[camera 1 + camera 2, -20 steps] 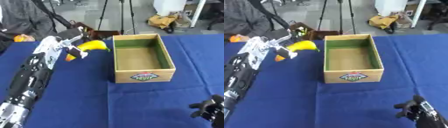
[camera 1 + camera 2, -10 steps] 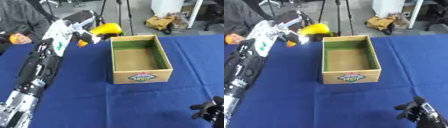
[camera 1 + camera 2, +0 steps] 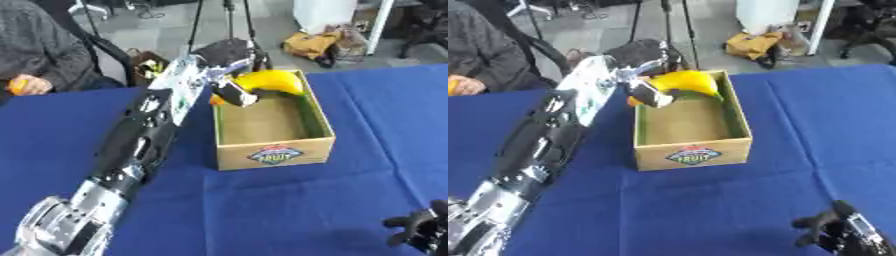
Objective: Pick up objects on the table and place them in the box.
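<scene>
Left hand curled round yellow banana above box; right hand idle, relaxed, lower corner.

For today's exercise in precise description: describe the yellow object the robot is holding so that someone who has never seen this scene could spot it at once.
Find the blue table and the open cardboard box standing on it. Over the box's far left corner, the left hand has its fingers curled round a banana. It is the only bright yellow, curved thing above the box.
</scene>
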Controlling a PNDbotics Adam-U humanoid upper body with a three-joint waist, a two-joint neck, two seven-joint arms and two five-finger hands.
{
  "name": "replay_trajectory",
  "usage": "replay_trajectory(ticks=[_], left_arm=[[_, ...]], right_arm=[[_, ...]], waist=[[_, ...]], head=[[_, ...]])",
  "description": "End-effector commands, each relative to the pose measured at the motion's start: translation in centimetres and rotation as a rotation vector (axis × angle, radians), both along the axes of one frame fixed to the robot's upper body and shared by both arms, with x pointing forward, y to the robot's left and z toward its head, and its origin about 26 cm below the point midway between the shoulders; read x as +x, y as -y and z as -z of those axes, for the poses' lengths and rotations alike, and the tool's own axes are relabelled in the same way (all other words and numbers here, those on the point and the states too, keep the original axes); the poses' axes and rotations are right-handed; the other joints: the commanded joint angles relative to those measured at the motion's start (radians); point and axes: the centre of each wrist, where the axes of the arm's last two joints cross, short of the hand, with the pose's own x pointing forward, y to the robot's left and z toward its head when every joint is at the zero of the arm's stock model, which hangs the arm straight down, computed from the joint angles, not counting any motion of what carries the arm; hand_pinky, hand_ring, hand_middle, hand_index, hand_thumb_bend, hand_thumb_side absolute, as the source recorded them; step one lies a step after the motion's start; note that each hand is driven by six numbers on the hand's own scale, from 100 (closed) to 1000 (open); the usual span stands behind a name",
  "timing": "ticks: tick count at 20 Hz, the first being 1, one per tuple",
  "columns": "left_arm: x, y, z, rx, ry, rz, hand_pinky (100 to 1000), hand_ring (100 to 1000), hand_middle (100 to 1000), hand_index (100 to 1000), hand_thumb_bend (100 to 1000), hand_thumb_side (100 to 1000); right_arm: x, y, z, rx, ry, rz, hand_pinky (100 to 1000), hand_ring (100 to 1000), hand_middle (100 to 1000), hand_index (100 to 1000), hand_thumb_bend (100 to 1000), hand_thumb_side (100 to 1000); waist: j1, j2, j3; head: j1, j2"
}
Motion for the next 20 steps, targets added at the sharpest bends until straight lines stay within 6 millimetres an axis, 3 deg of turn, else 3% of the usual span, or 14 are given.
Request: replay_trajectory(ticks=[1,9,10,11,13,15,16,17,20], left_arm=[[0.2,0.1,0.4,0.054,0.034,-0.006,667,397,338,685,199,102],[0.6,-0.1,3.2,0.087,0.027,-0.005,686,428,378,716,180,126],[0.7,-0.1,3.4,0.094,0.022,-0.002,692,442,398,727,200,129],[0.7,-0.1,3.6,0.105,0.015,0.002,709,485,461,766,281,139],[0.7,-0.1,3.9,0.127,0.000,0.020,749,583,585,833,398,501],[0.7,-0.1,3.9,0.141,-0.011,0.044,793,675,691,863,467,722],[0.6,-0.1,3.8,0.143,-0.012,0.052,796,683,699,865,474,742],[0.6,-0.1,3.7,0.142,-0.010,0.058,837,764,770,884,542,894],[0.5,-0.3,3.4,0.119,0.005,0.068,887,839,834,899,532,960]], right_arm=[[0.2,0.0,-0.6,-0.015,0.021,-0.016,535,677,402,535,100,807],[0.3,-0.2,-0.7,-0.016,0.023,-0.024,535,677,403,535,100,808],[0.3,-0.2,-0.7,-0.016,0.023,-0.024,535,677,403,535,100,808],[0.3,-0.2,-0.7,-0.017,0.023,-0.023,535,677,403,535,100,808],[0.3,-0.2,-0.7,-0.016,0.024,-0.023,535,677,404,535,100,807],[0.3,-0.2,-0.7,-0.016,0.025,-0.023,535,677,404,535,100,807],[0.3,-0.2,-0.8,-0.015,0.026,-0.023,535,677,404,535,100,807],[0.3,-0.2,-0.8,-0.015,0.026,-0.023,535,677,404,535,100,806],[0.3,-0.1,-0.8,-0.014,0.027,-0.021,535,677,405,535,100,805]], waist=[[-0.004,-0.012,-0.006],[-0.001,-0.006,-0.015],[-0.001,-0.006,-0.015],[-0.001,-0.005,-0.016],[-0.002,-0.006,-0.016],[-0.001,-0.006,-0.016],[-0.001,-0.006,-0.016],[-0.002,-0.007,-0.015],[-0.002,-0.008,-0.013]], head=[[0.006,-0.013],[0.009,-0.015],[0.009,-0.015],[0.009,-0.015],[0.008,-0.016],[0.007,-0.017],[0.007,-0.017],[0.007,-0.017],[0.006,-0.020]])
